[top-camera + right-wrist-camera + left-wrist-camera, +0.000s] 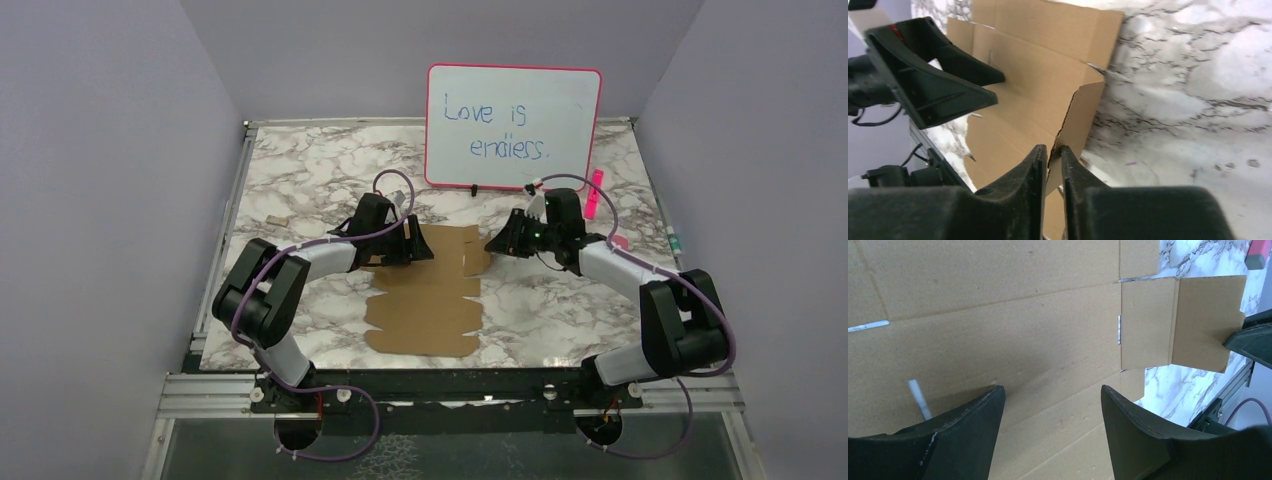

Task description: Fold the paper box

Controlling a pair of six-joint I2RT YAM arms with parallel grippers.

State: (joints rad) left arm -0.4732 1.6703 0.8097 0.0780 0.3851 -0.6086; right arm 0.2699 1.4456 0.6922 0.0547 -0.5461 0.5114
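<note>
Flat brown die-cut cardboard sheet point(425, 300) lies mid-worktop point(560, 300), long axis running near to far; your right arm's point(610, 265) jaws are clamped on its far right side flap point(1083, 115), which is tilted up off the marble; your left arm's point(325, 255) jaws stand apart over the far left panel; remaining creases unfolded, sheet otherwise flat.

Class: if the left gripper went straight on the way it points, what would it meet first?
The left gripper would most likely meet the paper box, whose flat panel lies straight ahead between its open fingers.
</note>
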